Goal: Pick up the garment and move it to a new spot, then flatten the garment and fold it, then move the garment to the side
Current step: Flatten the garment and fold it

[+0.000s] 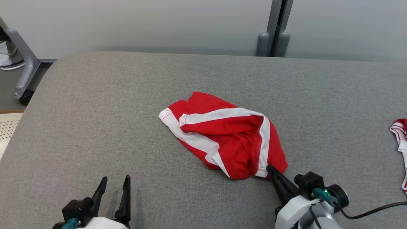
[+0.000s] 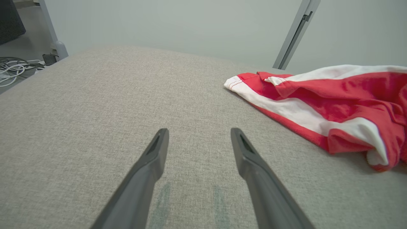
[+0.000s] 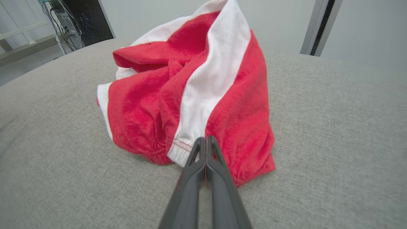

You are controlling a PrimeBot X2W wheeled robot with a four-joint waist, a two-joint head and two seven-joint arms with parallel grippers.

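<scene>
The garment (image 1: 222, 133) is a crumpled red piece with white stripes, lying in the middle of the grey padded table (image 1: 95, 111). My right gripper (image 1: 270, 168) is shut on its near right hem; in the right wrist view the two fingers (image 3: 219, 171) pinch the red and white edge of the garment (image 3: 197, 95) together at my right gripper (image 3: 205, 140). My left gripper (image 1: 114, 183) stands open at the lower left, well apart from the cloth. In the left wrist view my left gripper (image 2: 198, 133) hovers over bare table, with the garment (image 2: 324, 101) off to its right.
A second red and white cloth (image 1: 401, 140) lies at the table's right edge. A grey post (image 1: 273, 35) stands behind the table and a wheeled frame leg (image 1: 24, 73) beside its far left corner. Loose cables (image 2: 16, 68) lie on the floor at the left.
</scene>
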